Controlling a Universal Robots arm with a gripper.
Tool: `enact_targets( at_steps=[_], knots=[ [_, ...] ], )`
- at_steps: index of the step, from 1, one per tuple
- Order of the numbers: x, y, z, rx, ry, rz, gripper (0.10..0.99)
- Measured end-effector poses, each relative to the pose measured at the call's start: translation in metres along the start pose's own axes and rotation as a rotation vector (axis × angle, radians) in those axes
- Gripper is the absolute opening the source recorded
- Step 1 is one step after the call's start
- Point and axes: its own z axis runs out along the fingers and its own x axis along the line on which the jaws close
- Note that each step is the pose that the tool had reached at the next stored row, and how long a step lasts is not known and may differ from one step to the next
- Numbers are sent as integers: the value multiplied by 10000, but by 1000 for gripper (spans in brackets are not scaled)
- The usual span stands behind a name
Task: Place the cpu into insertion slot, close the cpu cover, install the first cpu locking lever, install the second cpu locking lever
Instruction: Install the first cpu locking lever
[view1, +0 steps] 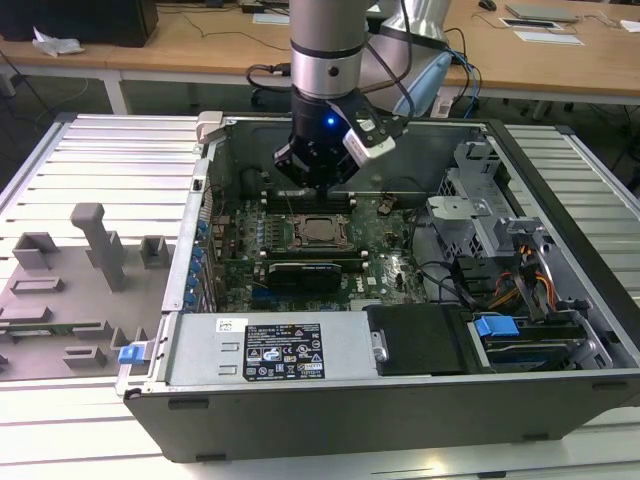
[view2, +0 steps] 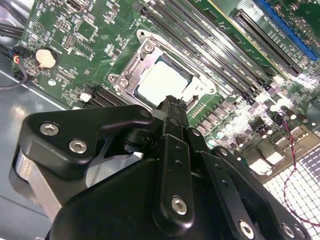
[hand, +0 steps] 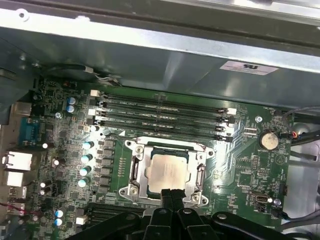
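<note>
Both of my fingers (hand: 167, 196) are pressed together, tip against tip, with nothing pinched between them. My gripper (view1: 318, 180) hangs inside the open computer case (view1: 300, 405), low over the green board (hand: 250, 172). The chip (hand: 167, 172) lies right beneath it, seated in the socket (hand: 168, 151), flat and level, silver face up. In the two wrist views the tips overlap opposite edges of the chip, so I judge that I am over about its middle and not its rim, still above the metal and not touching it. The cover (hand: 165, 143) lies down flat around the chip, and its window frames the silver face. Being square, the chip has no long axis to speak of. Its edges run parallel and crosswise to the memory slots (hand: 160, 114), which lie just on its far side and stretch from left to right. The long black card connector (view1: 305, 272) lies on its near side, running the same way. In the first wrist view my two fingers stand side by side along that same left-to-right line, pointing straight down at about the chip's middle.
</note>
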Motion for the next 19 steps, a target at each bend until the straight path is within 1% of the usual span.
enact_targets(
  at_steps=[5,6,8,11,16,18,19],
  knots=[
    [118,17,-5,0,-8,1,106],
    [177,27,-8,1,-11,2,106],
    [232,35,-10,2,-14,7,106],
    [345,49,-14,-2,-26,11,106],
    [481,68,-20,-17,-45,17,106],
    [526,73,-21,-67,-65,19,106],
    [553,76,-21,-117,-81,21,106]
  ],
)
